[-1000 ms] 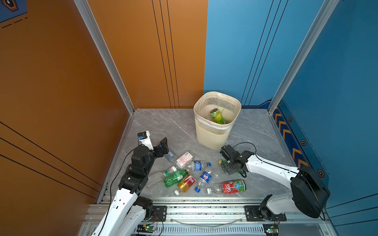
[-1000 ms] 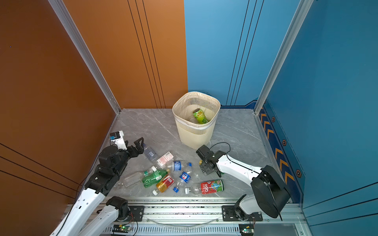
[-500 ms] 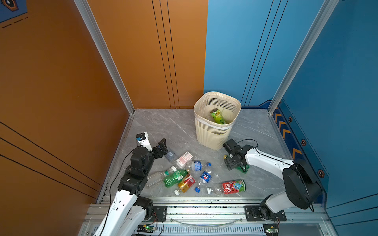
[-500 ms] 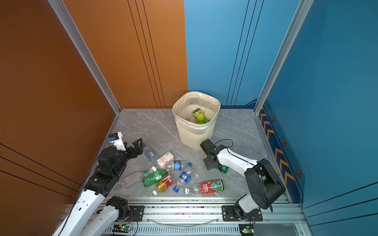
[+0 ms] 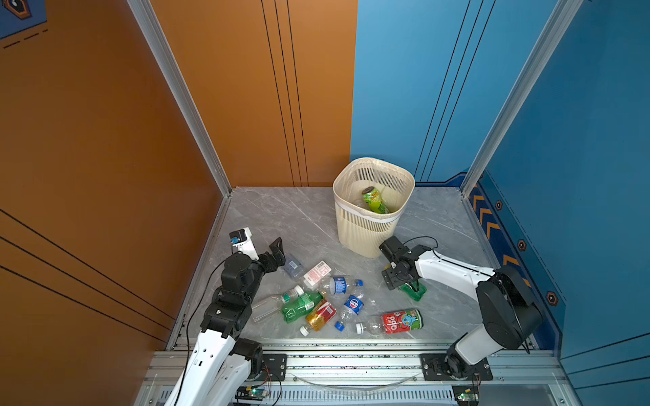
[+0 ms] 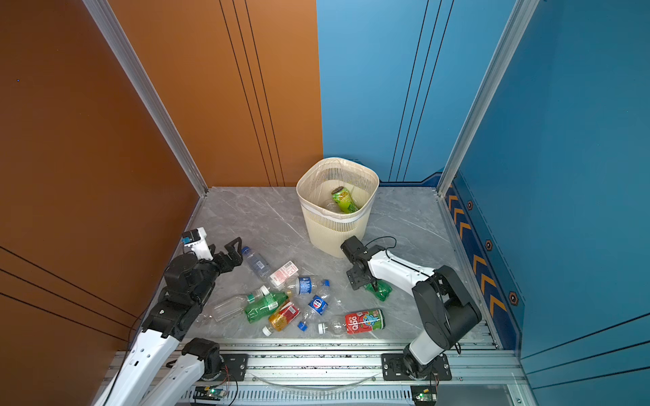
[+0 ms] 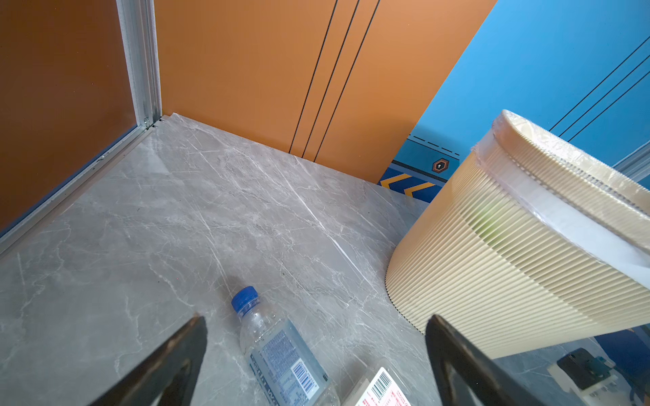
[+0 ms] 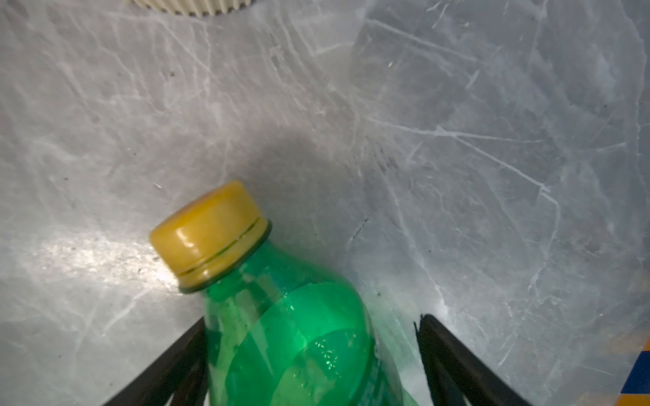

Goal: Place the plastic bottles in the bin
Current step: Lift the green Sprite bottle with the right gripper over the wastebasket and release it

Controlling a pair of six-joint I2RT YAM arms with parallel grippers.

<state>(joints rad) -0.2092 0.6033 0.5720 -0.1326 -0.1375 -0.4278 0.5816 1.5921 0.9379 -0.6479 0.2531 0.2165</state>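
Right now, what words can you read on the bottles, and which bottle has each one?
"Qoo": red-label bottle, lying nearest the front rail.
Round-logo bottle: red, white and blue sign, letters too small to read.
Blue-capped clear bottle: barcode and small print, blurred.
White-and-red-label bottle: barcode, print too small to read.
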